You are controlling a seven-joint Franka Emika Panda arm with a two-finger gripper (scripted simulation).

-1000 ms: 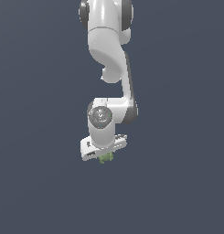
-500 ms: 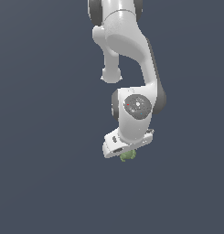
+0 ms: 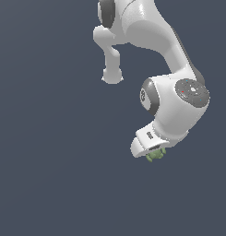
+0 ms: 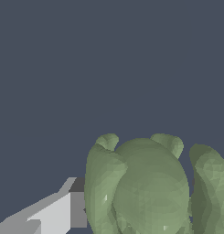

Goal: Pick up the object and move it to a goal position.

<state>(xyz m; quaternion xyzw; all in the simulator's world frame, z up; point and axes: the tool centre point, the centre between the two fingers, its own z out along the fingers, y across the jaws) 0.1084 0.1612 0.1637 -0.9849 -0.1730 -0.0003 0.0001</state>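
Note:
The object is a small olive-green lumpy figure that peeks out just under the white hand of the arm in the exterior view. My gripper is shut on it and mostly hidden by the hand. In the wrist view the object fills the lower part of the picture, rounded with little stubs. One grey and white finger presses against its side; the other finger is out of view behind it.
The white arm bends down from the top of the exterior view. Around it there is only a plain dark grey-blue surface.
The arm has swung toward the exterior view's right, carrying the object with it. The gripper has stayed shut on the object.

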